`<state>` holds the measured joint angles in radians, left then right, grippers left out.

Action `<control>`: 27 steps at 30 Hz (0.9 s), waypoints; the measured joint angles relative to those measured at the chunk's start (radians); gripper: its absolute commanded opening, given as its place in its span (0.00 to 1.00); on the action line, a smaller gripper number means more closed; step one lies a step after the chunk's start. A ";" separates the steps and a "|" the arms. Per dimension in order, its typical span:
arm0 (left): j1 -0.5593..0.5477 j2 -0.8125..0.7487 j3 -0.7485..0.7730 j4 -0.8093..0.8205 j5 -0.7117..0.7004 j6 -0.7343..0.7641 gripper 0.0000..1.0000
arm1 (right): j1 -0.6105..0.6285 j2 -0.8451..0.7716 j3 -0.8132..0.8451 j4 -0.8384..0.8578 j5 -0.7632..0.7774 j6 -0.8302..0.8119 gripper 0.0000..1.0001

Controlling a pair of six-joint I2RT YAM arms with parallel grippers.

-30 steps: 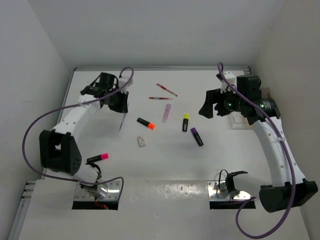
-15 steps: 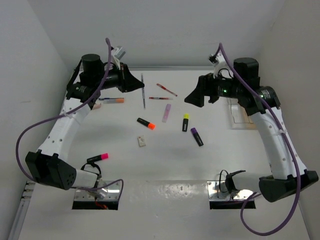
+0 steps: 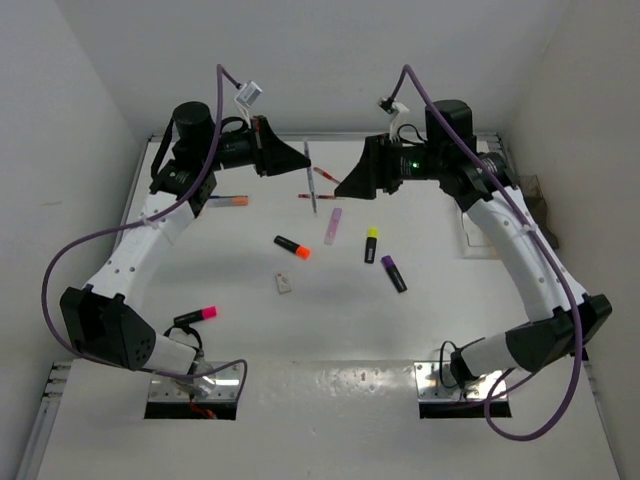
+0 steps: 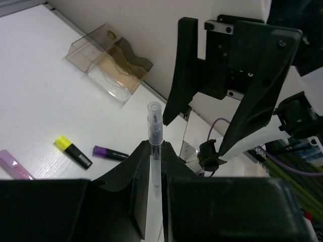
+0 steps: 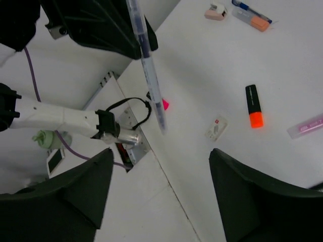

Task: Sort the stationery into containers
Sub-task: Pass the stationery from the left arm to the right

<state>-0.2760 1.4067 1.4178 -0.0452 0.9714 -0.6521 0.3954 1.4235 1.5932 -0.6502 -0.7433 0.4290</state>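
So, we see the left gripper (image 3: pixel 296 162) clamped on a clear pen (image 3: pixel 310 178) in mid-air, facing the right gripper (image 3: pixel 350 185) with jaws spread; releasing early, we risk dropping it.

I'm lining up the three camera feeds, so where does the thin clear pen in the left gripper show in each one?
Top external: thin clear pen, upper centre, a near-vertical line.
Left wrist: pen at centre, rising from the left gripper.
Right wrist: pen upper left of centre, slanting down.
Shared landmark: pale lilac marker, near centre, bottom-left corner and right edge in turn.
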 measured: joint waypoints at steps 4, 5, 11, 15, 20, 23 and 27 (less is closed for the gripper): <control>-0.006 0.003 -0.016 0.078 0.019 -0.068 0.00 | 0.016 0.048 0.043 0.037 -0.008 0.032 0.63; -0.010 0.005 -0.018 0.092 0.024 -0.084 0.00 | 0.024 0.058 0.052 0.045 -0.010 0.035 0.62; -0.026 0.014 -0.045 0.178 0.045 -0.163 0.00 | 0.069 0.082 0.076 0.078 -0.018 0.048 0.56; -0.027 0.022 -0.066 0.225 0.054 -0.212 0.00 | 0.085 0.104 0.100 0.094 -0.019 0.051 0.50; -0.027 0.025 -0.070 0.272 0.060 -0.257 0.00 | 0.087 0.129 0.119 0.103 -0.019 0.054 0.49; -0.027 0.025 -0.075 0.303 0.062 -0.286 0.00 | 0.087 0.134 0.119 0.103 -0.018 0.053 0.46; -0.032 0.025 -0.083 0.335 0.063 -0.313 0.00 | 0.093 0.136 0.119 0.103 -0.015 0.045 0.33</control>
<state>-0.3084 1.4319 1.3346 0.2893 1.0348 -0.9649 0.4881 1.5593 1.7126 -0.5472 -0.7586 0.4736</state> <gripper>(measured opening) 0.170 0.380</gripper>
